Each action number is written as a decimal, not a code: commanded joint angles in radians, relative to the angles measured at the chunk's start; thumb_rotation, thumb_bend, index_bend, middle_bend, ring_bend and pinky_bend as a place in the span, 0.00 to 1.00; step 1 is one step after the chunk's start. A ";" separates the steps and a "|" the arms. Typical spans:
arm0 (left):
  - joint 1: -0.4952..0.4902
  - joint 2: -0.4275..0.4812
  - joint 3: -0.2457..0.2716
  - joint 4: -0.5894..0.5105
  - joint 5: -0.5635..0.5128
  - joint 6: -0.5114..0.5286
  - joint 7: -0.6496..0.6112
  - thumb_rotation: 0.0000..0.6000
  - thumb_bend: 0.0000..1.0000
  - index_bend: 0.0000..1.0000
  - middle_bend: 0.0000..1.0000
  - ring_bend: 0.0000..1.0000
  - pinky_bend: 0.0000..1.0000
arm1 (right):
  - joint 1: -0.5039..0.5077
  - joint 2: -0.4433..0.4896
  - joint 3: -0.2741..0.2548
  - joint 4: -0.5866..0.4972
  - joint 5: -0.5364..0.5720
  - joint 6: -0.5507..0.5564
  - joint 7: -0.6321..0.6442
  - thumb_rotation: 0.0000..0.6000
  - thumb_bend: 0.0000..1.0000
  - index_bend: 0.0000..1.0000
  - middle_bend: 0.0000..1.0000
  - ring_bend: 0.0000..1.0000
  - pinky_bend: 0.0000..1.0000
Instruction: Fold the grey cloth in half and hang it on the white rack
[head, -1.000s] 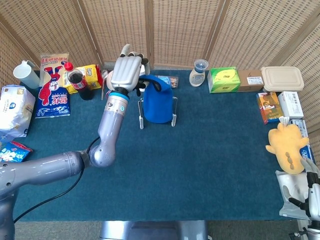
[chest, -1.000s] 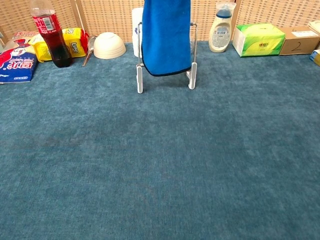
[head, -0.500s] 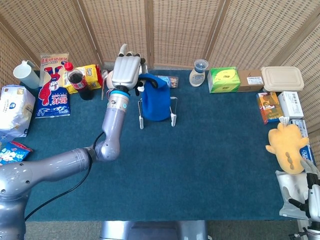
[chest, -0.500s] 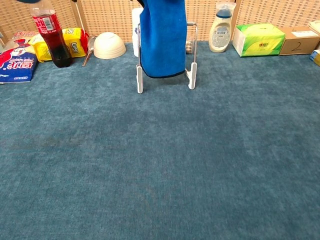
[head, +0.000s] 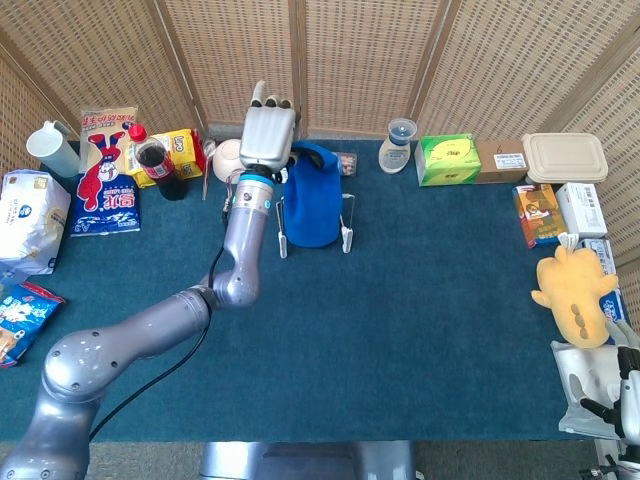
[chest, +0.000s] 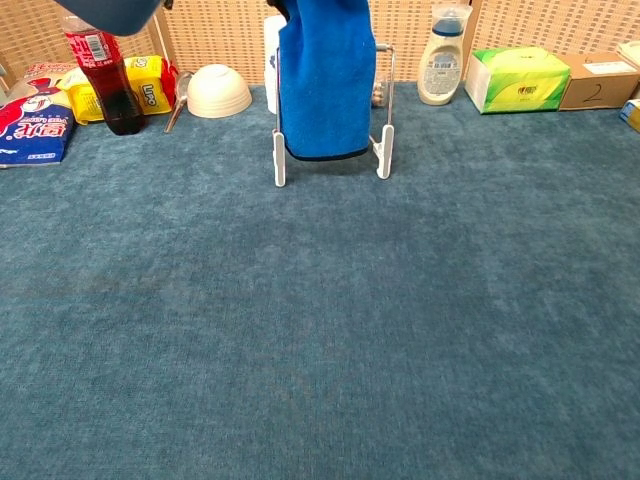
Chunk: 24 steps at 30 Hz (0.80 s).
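A blue cloth (head: 312, 200) hangs folded over the white rack (head: 347, 236) at the back middle of the table; in the chest view the cloth (chest: 325, 80) covers most of the rack (chest: 383, 160). My left hand (head: 268, 133) is raised at the cloth's top left corner, back to the camera, and holds the cloth's upper edge; the grip itself is mostly hidden. The chest view shows only a part of that arm (chest: 110, 10) at the top left. My right hand (head: 598, 388) lies off the table's near right corner, holding nothing.
A cola bottle (head: 155, 160), snack bags (head: 110, 170) and a white bowl (chest: 219, 91) stand left of the rack. To its right are a bottle (head: 396, 145), a green tissue box (head: 448, 159) and cartons. A yellow plush toy (head: 575, 295) lies at the right edge.
My left hand has moved to the right, closer over the rack's top. The cloth shifted with it and hangs slightly lower and straighter. The right hand stayed put.
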 joint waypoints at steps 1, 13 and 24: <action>-0.022 -0.029 0.000 0.041 0.015 -0.043 0.014 1.00 0.20 0.37 0.15 0.04 0.00 | 0.000 0.000 0.001 -0.003 0.001 0.000 -0.002 1.00 0.30 0.00 0.06 0.00 0.00; -0.014 -0.036 -0.001 0.032 0.049 -0.053 0.036 1.00 0.06 0.00 0.00 0.00 0.00 | -0.003 0.006 0.003 -0.009 -0.001 0.002 0.003 1.00 0.30 0.00 0.06 0.00 0.00; 0.078 0.051 -0.021 -0.163 0.106 0.020 -0.059 1.00 0.04 0.00 0.00 0.00 0.00 | -0.001 0.007 0.005 -0.008 -0.010 0.004 0.005 1.00 0.31 0.00 0.06 0.00 0.00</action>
